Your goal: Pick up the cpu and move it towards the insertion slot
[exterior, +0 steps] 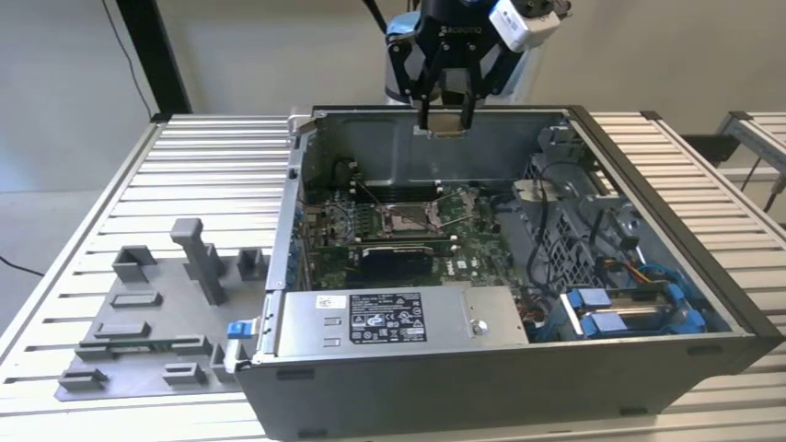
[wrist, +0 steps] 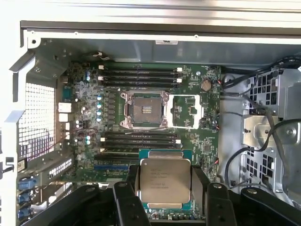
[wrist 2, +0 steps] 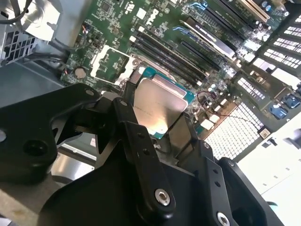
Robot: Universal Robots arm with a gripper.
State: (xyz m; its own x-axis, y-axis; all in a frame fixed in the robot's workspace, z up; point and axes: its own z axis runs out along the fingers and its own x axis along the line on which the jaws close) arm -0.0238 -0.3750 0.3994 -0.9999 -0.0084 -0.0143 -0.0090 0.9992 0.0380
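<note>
Cpu [wrist: 165, 179] pinched by its opposite edges between my fingers [wrist: 126, 200], held above the open case [exterior: 664, 175]; light, rigid, fragile underneath, so edges only. Insertion slot [wrist: 144, 109] lies below, well apart from my gripper [exterior: 446, 118].

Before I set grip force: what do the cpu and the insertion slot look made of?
The cpu, held in the claw: brushed silvery metal lid, matte sheen, on a green board edge. The insertion slot: shiny silver frame that looks like metal, around a dull brownish centre, probably pins or contacts.
</note>
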